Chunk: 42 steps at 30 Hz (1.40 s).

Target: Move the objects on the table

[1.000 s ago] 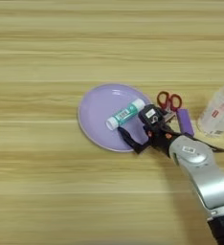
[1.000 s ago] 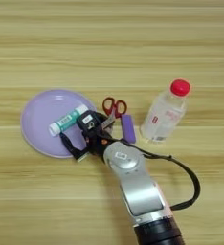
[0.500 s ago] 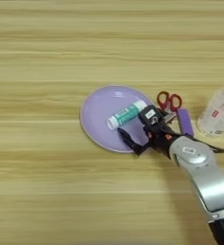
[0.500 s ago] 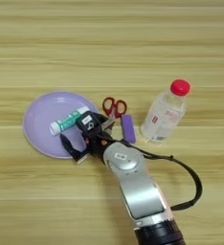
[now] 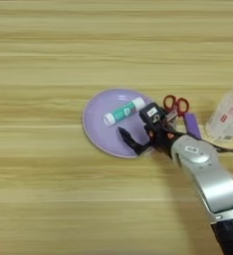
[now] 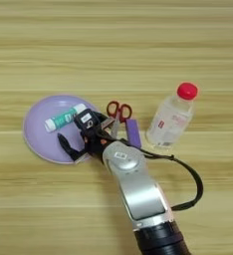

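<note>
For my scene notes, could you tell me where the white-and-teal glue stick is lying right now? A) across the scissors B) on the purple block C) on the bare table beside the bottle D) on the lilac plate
D: the white-and-teal glue stick lies inside the rim of the round lilac plate, apart from the other things.

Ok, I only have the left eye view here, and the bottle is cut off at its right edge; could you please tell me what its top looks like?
Observer: The right eye view shows the whole clear bottle; it has a red cap on it.
Operator: Thank you. Does the arm's cable run far out on that side?
Observer: Yes, a black cable bows out in a wide loop to the right of the silver forearm, lower in the picture than the bottle.
</note>
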{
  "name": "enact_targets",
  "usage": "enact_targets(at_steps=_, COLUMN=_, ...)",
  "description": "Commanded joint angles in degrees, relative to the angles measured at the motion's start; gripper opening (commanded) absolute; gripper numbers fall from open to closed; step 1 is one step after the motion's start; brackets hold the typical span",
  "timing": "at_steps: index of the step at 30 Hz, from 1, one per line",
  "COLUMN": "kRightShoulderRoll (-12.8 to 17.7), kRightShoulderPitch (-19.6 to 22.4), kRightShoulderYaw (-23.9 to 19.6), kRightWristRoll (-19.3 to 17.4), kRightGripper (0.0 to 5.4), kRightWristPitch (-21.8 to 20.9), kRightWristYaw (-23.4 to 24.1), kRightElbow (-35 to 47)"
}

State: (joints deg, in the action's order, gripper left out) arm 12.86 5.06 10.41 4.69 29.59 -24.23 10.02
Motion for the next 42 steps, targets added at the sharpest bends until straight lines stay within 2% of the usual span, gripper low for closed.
enact_targets(at_steps=1, kRightShoulderRoll=-2.27, kRightShoulderPitch=5.49, kRightShoulderYaw=-3.29, kRightWristRoll=-5.05, kRightGripper=5.39, kRightWristPitch=2.76, kRightWristYaw=-0.18, kRightElbow=0.93)
enact_targets(at_steps=9, kRightShoulderRoll=-6.25, kRightShoulderPitch=6.31, kRightShoulderYaw=-6.32, kRightWristRoll=-14.19, kRightGripper=5.39, kRightWristPitch=14.76, kRightWristYaw=-0.78, kRightElbow=5.74)
enact_targets(at_steps=12, kRightShoulderRoll=-9.77, kRightShoulderPitch=6.65, kRightShoulderYaw=-9.69, kRightWristRoll=-20.75, kRightGripper=5.39, kRightWristPitch=23.32, kRightWristYaw=-0.12, kRightElbow=8.56)
enact_targets(at_steps=17, kRightShoulderRoll=-11.97, kRightShoulderPitch=7.47, kRightShoulderYaw=-12.56, kRightWristRoll=-24.70, kRightGripper=5.39, kRightWristPitch=30.15, kRightWristYaw=2.62, kRightElbow=10.28)
enact_targets(at_steps=23, kRightShoulderRoll=-13.97, kRightShoulderPitch=8.54, kRightShoulderYaw=-15.82, kRightWristRoll=-25.25, kRightGripper=5.39, kRightWristPitch=32.51, kRightWristYaw=8.18, kRightElbow=9.08)
enact_targets(at_steps=28, kRightShoulderRoll=-14.96, kRightShoulderPitch=8.98, kRightShoulderYaw=-18.75, kRightWristRoll=-24.46, kRightGripper=5.39, kRightWristPitch=32.32, kRightWristYaw=12.86, kRightElbow=7.91)
enact_targets(at_steps=32, kRightShoulderRoll=-14.85, kRightShoulderPitch=9.61, kRightShoulderYaw=-18.99, kRightWristRoll=-24.53, kRightGripper=5.39, kRightWristPitch=33.43, kRightWristYaw=14.90, kRightElbow=7.73)
enact_targets(at_steps=37, kRightShoulderRoll=-14.57, kRightShoulderPitch=11.78, kRightShoulderYaw=-18.35, kRightWristRoll=-23.11, kRightGripper=5.39, kRightWristPitch=30.96, kRightWristYaw=17.21, kRightElbow=4.44)
enact_targets(at_steps=42, kRightShoulderRoll=-14.70, kRightShoulderPitch=12.13, kRightShoulderYaw=-17.82, kRightWristRoll=-22.85, kRightGripper=5.39, kRightWristPitch=28.76, kRightWristYaw=17.81, kRightElbow=1.62)
